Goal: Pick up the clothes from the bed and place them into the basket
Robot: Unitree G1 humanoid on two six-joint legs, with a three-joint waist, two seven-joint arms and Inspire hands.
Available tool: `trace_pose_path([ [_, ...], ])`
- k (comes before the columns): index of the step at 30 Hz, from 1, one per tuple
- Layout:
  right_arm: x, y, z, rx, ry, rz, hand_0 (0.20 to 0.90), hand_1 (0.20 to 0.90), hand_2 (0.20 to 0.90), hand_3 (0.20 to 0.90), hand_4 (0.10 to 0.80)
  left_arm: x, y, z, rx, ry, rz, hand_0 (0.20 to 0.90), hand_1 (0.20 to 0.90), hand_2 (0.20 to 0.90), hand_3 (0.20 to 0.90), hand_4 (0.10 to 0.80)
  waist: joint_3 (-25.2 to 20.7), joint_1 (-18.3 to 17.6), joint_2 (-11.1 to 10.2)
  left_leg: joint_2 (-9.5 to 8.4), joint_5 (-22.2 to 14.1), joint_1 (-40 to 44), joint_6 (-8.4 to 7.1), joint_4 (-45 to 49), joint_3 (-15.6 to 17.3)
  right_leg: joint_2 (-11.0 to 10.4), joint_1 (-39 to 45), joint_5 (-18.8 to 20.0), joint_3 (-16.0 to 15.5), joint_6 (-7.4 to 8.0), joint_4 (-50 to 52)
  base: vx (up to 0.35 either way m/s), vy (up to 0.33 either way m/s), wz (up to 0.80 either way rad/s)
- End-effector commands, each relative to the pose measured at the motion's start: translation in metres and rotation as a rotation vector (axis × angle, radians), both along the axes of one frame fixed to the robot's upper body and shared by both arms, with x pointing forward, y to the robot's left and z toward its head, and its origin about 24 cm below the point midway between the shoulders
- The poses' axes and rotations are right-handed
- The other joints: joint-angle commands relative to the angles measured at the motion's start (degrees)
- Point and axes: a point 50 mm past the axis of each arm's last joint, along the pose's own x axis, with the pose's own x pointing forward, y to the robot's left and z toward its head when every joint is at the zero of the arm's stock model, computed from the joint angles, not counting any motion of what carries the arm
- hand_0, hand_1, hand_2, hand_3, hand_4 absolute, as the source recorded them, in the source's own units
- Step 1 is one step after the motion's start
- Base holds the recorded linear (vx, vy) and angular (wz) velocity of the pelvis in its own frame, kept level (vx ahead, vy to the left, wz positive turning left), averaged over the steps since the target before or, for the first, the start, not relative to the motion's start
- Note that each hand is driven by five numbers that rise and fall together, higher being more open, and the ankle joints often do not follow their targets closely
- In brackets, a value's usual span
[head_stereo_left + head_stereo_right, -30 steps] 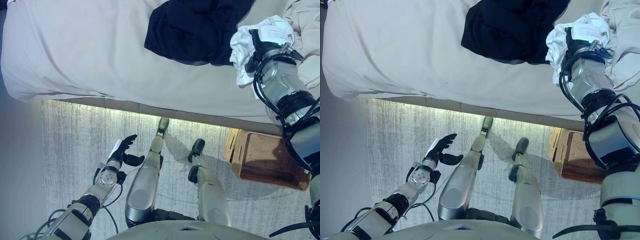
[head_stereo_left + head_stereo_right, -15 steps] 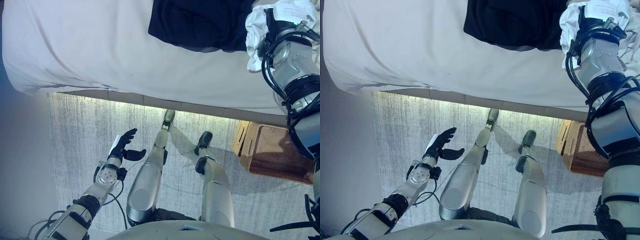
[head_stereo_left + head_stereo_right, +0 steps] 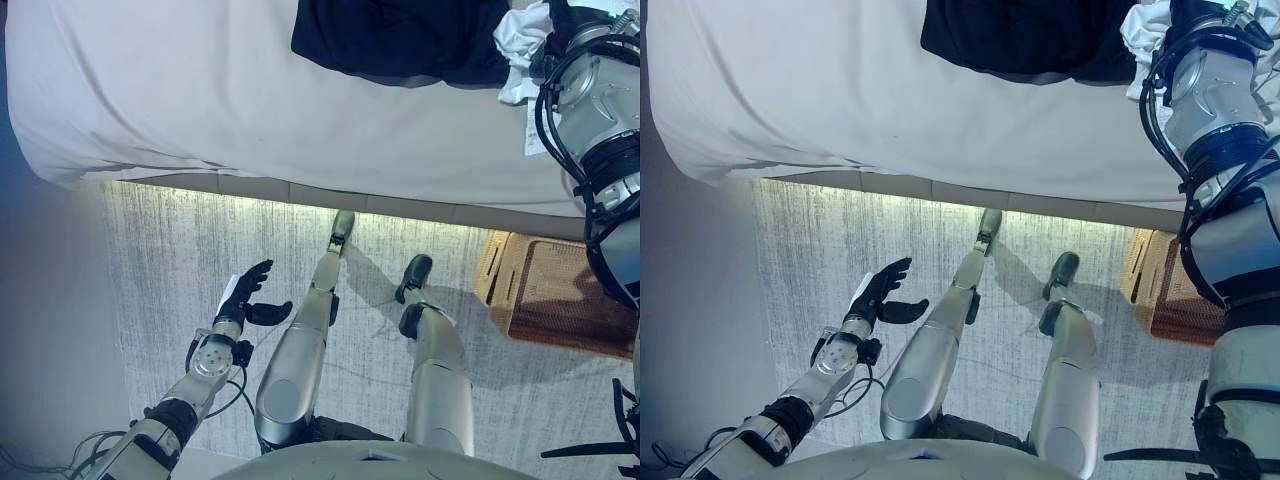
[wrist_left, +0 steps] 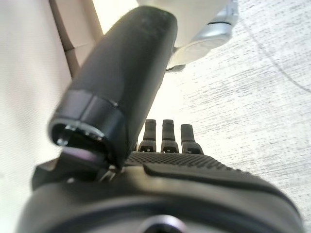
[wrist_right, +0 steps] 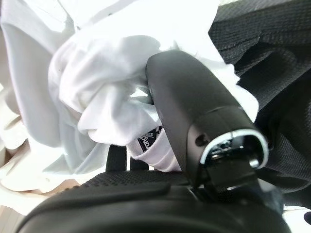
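My right hand point(image 5: 194, 111) is shut on a white garment point(image 5: 107, 92), the thumb pressing bunched cloth against the fingers. In the left eye view the white garment point(image 3: 520, 40) lies under that hand at the far right of the bed point(image 3: 200, 100). A dark garment point(image 3: 400, 35) lies on the bed just left of it, touching it. The woven basket point(image 3: 560, 300) stands on the floor at the right, below the bed's edge. My left hand point(image 3: 243, 297) is open and empty, low over the floor; it also shows in the left wrist view point(image 4: 160, 179).
Beige cloth point(image 5: 19, 160) lies on the bed beside the white garment. A pale patterned rug point(image 3: 180, 260) covers the floor between the bed and me. A grey wall point(image 3: 40, 330) runs along the left.
My right hand has closed on the white garment. The view has shifted a little. The left hand has kept its place.
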Motion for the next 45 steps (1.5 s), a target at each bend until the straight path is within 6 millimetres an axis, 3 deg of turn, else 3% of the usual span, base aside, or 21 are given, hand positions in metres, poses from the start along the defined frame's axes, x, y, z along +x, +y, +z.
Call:
trace_pose_path([
  [1, -0.014, -0.027, 0.009, -0.052, -0.019, -0.059, 0.300, 0.300, 0.300, 0.200, 0.100, -0.011, 0.009, -0.003, -0.001, -0.009, 0.034, 0.900, 0.900, 0.900, 0.900, 0.800, -0.45, -0.11, 0.52, -1.49, -5.50, 2.95, 2.75, 1.00, 3.69, 1.66, 3.60, 5.37, 0.29, -1.42, -8.38, 0.000, 0.000, 0.00],
  [9, -0.016, -0.032, 0.007, -0.013, -0.086, -0.030, 0.300, 0.300, 0.300, 0.200, 0.100, -0.012, 0.014, -0.004, 0.002, -0.004, 0.053, 0.900, 0.900, 0.900, 0.900, 0.800, -0.45, -1.12, -0.21, -1.37, -6.25, 6.97, 2.99, 0.58, 3.92, 1.68, 7.40, 5.47, 0.72, -1.31, -9.49, 0.000, 0.000, 0.00],
  [13, -0.019, -0.027, 0.018, 0.001, -0.223, 0.049, 0.300, 0.300, 0.300, 0.200, 0.100, -0.009, 0.016, -0.004, 0.011, 0.001, 0.057, 0.900, 0.900, 0.900, 0.900, 0.800, -0.45, -1.89, -0.78, -1.41, -7.21, 10.53, 3.08, 0.66, 4.48, 1.33, 10.94, 5.89, 0.99, -0.99, -10.60, 0.000, 0.000, 0.00],
  [18, -0.022, -0.021, 0.018, 0.077, -0.329, 0.141, 0.300, 0.300, 0.300, 0.200, 0.100, -0.009, 0.021, -0.007, 0.030, 0.028, 0.076, 0.900, 0.900, 0.900, 0.900, 0.800, -0.81, -3.30, -2.38, -1.47, -8.98, 15.78, 3.06, 0.54, 5.10, 0.90, 16.37, 5.97, 1.82, -0.29, -12.48, 0.019, -0.009, -0.03],
  [26, -0.029, -0.020, 0.006, 0.147, -0.385, 0.260, 0.300, 0.300, 0.300, 0.200, 0.100, -0.018, 0.027, -0.016, 0.046, 0.079, 0.090, 0.900, 0.900, 0.900, 0.900, 0.800, -5.50, -5.10, -5.32, -0.68, -11.61, 20.94, 3.00, 0.20, 6.57, 1.14, 22.63, 7.33, 3.01, 0.14, -17.22, 0.065, -0.019, -0.06],
  [36, -0.045, -0.032, -0.011, 0.191, -0.459, 0.323, 0.300, 0.300, 0.300, 0.200, 0.100, -0.038, 0.043, -0.033, 0.136, 0.188, 0.131, 0.900, 0.900, 0.900, 0.900, 0.800, -12.26, -7.21, -8.86, 0.04, -14.03, 26.77, 3.17, 0.16, 7.95, 2.06, 29.15, 7.60, 5.09, 0.22, -20.25, 0.060, -0.034, -0.03],
  [45, -0.059, -0.048, -0.031, 0.225, -0.420, 0.327, 0.300, 0.300, 0.300, 0.200, 0.100, -0.061, 0.057, -0.050, 0.206, 0.320, 0.189, 0.900, 0.900, 0.900, 0.900, 0.800, -19.52, -10.48, -11.52, 0.84, -16.02, 32.01, 3.07, 0.00, 10.45, 2.82, 33.84, 8.91, 7.87, 0.53, -23.82, 0.063, -0.025, -0.13],
])
